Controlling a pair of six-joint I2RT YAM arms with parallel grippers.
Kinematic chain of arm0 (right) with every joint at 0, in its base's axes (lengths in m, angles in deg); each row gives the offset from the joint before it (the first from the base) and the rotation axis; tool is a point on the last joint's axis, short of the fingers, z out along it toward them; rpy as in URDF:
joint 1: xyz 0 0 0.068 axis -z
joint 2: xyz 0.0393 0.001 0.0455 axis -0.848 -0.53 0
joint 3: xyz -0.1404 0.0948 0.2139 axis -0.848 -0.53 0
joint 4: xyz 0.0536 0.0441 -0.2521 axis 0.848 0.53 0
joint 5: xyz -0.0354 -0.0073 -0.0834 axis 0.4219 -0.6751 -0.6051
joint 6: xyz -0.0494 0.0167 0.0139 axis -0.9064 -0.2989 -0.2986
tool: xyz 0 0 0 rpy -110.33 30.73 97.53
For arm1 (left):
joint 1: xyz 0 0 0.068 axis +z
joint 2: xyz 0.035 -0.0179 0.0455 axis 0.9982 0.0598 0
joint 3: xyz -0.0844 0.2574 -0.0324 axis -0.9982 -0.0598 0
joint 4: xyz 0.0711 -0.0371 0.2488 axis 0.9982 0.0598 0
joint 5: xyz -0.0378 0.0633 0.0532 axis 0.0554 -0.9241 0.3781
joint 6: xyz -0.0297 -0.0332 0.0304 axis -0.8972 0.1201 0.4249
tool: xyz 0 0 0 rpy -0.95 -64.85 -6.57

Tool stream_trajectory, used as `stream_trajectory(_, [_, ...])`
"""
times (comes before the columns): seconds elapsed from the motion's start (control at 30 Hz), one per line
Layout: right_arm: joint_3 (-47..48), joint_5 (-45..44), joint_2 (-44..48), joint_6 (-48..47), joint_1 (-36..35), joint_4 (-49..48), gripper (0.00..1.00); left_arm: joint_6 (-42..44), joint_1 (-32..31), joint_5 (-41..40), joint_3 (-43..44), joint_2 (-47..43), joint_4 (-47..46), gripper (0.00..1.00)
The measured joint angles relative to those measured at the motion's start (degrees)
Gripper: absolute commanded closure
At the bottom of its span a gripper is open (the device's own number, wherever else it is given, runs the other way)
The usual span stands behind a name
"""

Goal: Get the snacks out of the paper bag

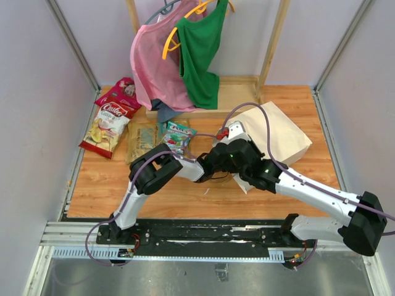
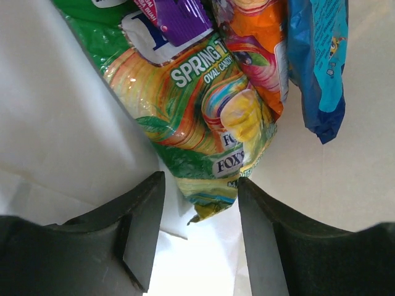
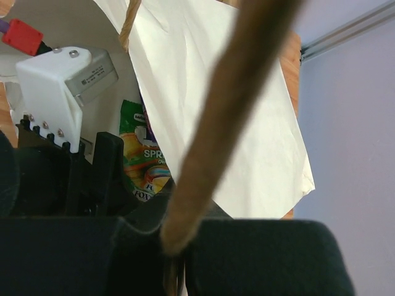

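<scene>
I count eight snack packets. Four lie out on the table (image 1: 185,200), at its far left: a red packet (image 1: 121,92), a white-and-red packet (image 1: 108,126), a pale brown packet (image 1: 141,145) and a teal packet (image 1: 178,137). The other four are inside the one paper bag (image 1: 285,132), which lies on its side at the right of the table: a yellow-green packet (image 2: 185,105), a purple packet (image 2: 179,18), an orange packet (image 2: 256,55) and a blue packet (image 2: 318,61). Behind them hang two garments, a pink garment (image 1: 154,61) and a green garment (image 1: 200,55).

I have two arms. The left arm (image 1: 154,172) bends at the elbow and reaches to the right, into the mouth of the bag. The left gripper (image 2: 200,179) stands at middle width around the lower corner of the yellow-green packet. The right finger touches the packet edge, on the left side I see a small gap, so it is not clamped yet.

The right arm (image 1: 315,191) stretches from the right base toward the bag mouth. The right gripper (image 3: 176,250) is closed tight on the twisted handle (image 3: 234,92) of the bag.

In the bag the purple packet lies on top of the yellow-green one, the orange one is just beside it, and the blue one is at the far right.
</scene>
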Motion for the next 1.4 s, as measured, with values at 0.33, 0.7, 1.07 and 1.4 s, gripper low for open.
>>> stream_trajectory(0.33, [-0.83,0.94,1.05,0.44,0.35,-0.39,0.99,0.00,-0.90,-0.20,3.63,2.12,1.44,0.64])
stream_trajectory(0.7, [-1.44,1.18,1.27,0.87,0.44,-0.85,0.99,0.02,-0.98,-1.90,3.15,2.23,0.70,0.89])
stream_trajectory(1.07, [-1.86,2.05,2.45,1.29,1.11,-0.92,0.99,2.86,-1.09,-5.31,-4.37,-5.55,3.10,1.00])
stream_trajectory(1.4, [-2.51,3.98,3.45,1.95,2.08,-1.27,0.99,7.63,-1.18,-10.19,-14.82,-19.91,8.98,0.99])
